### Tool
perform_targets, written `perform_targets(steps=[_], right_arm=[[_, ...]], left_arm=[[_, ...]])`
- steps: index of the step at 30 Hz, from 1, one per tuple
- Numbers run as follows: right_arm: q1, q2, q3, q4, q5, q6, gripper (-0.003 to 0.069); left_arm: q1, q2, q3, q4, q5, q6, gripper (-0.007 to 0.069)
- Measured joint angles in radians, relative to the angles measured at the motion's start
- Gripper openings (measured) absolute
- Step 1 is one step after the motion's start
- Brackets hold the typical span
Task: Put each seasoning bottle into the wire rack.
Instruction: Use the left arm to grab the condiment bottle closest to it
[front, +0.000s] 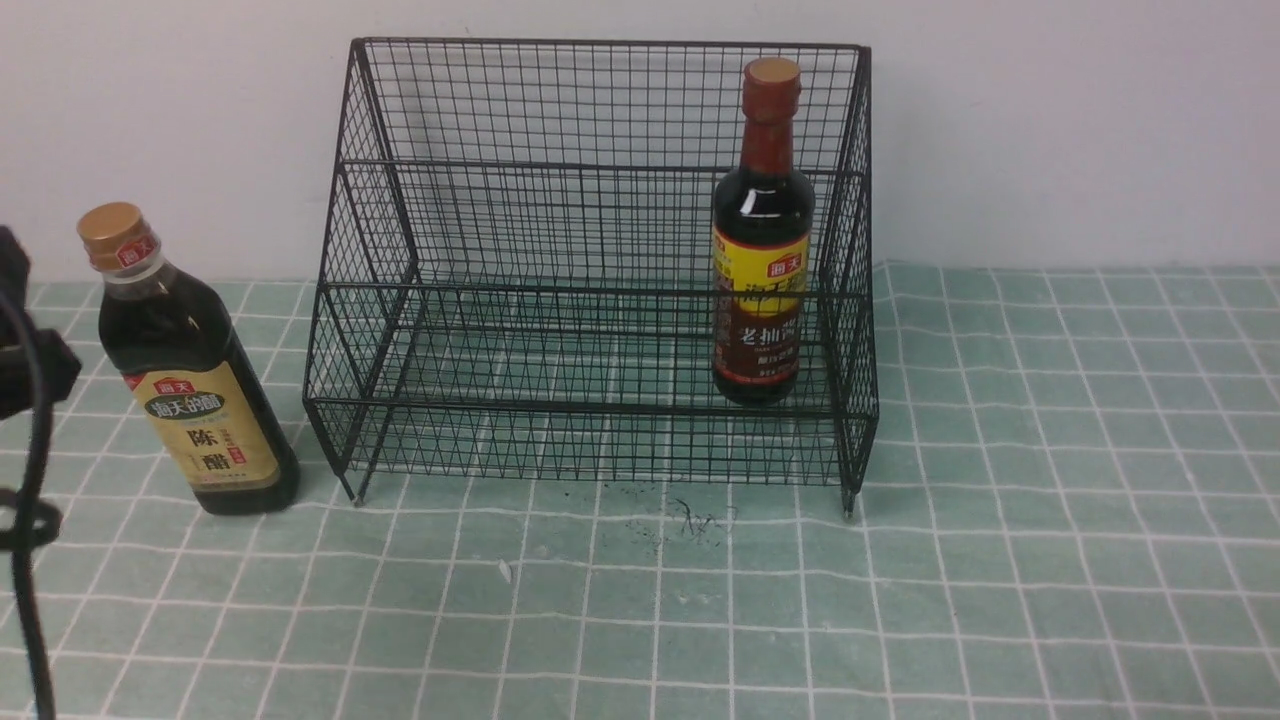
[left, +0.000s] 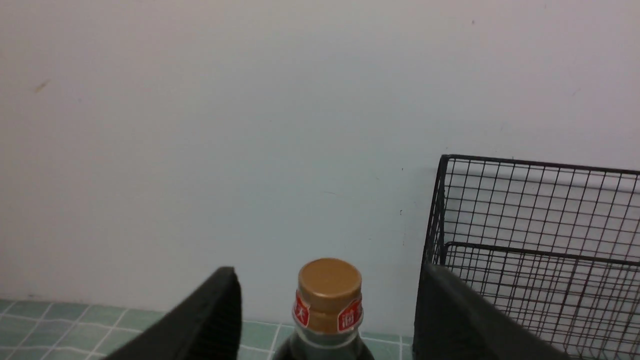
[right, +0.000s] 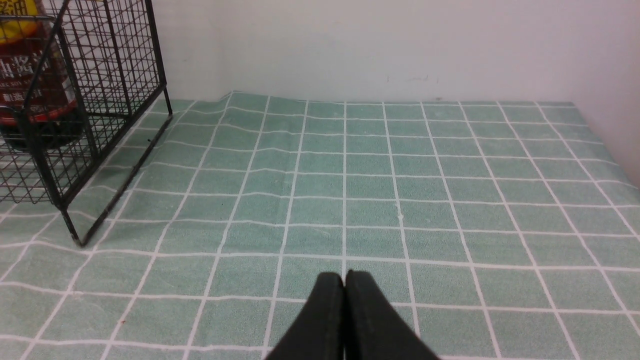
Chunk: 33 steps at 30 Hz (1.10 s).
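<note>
Front view, L to R: squarish tan-capped dark bottle (front: 200, 420) stands just left of black wire-mesh rack (front: 600, 165), not yet in; left gripper (left: 328, 272) spread, still short of its cap. In rack's right end stands round red-necked bottle (front: 762, 300), so approx half done; right gripper (right: 344, 282) pressed together, empty.

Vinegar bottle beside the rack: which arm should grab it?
Left. The left pincer, open, faces the vinegar bottle left of the wire rack. The right pincer is shut over tablecloth beyond the rack's other side.
</note>
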Motion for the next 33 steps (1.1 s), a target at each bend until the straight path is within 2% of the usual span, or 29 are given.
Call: perform_targets(steps=[5, 11, 19, 22, 26, 29, 33], right_arm=[[0.0, 0.0, 0.0, 0.0, 0.0, 0.0, -0.0013], [0.0, 0.0, 0.0, 0.0, 0.0, 0.0, -0.0013], [0.0, 0.0, 0.0, 0.0, 0.0, 0.0, -0.0013], [0.0, 0.0, 0.0, 0.0, 0.0, 0.0, -0.0013], [0.0, 0.0, 0.0, 0.0, 0.0, 0.0, -0.0013], [0.0, 0.0, 0.0, 0.0, 0.0, 0.0, -0.0013], [0.0, 0.0, 0.0, 0.0, 0.0, 0.0, -0.0013]], left_arm=[[0.0, 0.198, -0.122, 0.008, -0.001, 0.04, 0.0562], [0.0, 0.366, -0.205, 0.009, -0.031, 0.057, 0.0574], [0.022, 0.555, -0.243, -0.02, -0.153, 0.06, 0.057], [0.022, 0.588, -0.243, -0.02, -0.179, 0.06, 0.0534], [0.022, 0.61, -0.255, -0.019, -0.175, 0.054, 0.0295], [0.022, 0.603, -0.265, -0.02, -0.15, 0.076, 0.03], [0.022, 0.523, -0.293, -0.05, -0.039, 0.144, 0.03]])
